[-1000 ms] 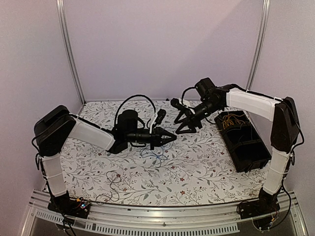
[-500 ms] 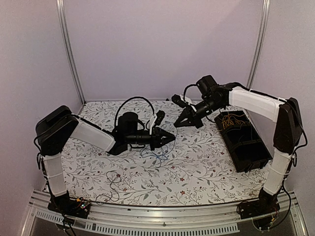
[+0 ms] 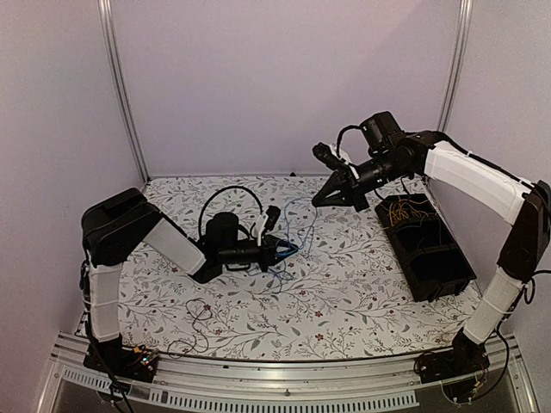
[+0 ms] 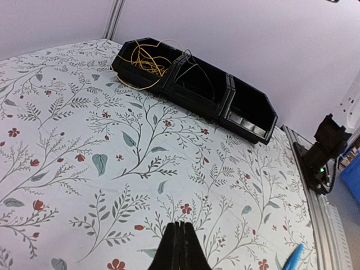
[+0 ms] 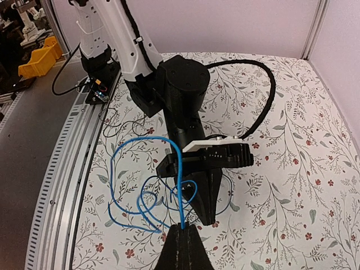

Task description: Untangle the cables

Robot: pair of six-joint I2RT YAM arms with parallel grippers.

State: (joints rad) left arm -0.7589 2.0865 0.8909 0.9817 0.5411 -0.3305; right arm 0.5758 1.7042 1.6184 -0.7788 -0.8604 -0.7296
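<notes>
The right wrist cam shows the grip. The right gripper (image 5: 180, 235) has its fingers pressed together on the blue cable (image 5: 179, 185), pinched right at the tips. From the pinch the cable crosses over the left gripper (image 5: 206, 214), arcs, and drops into several loose loops on the floral table (image 5: 292, 169), beside and partly under that gripper.

Top cam gives the heights. The right gripper is raised over the far middle of the table. The left gripper is low, just above the cloth near the centre. The blue cable is strung between them and is too thin there to trace fully.

On the left wrist cam, the left fingers (image 4: 171, 254) are closed with no gap. No cable is visible between them; there is only a blue sliver at the bottom right edge. I can't tell from any view whether they clamp the blue cable.

The same cam looks into the black bin (image 4: 247, 118) on the right side of the table. The yellow cables (image 4: 147, 59) are bunched in its far end compartment, some spilling over the rim. A thin dark cable (image 4: 194, 70) sits in the middle compartment.

Top cam also shows a second dark cable (image 3: 200, 320) lying loose on the table near the left arm's base, well apart from the blue loops.
</notes>
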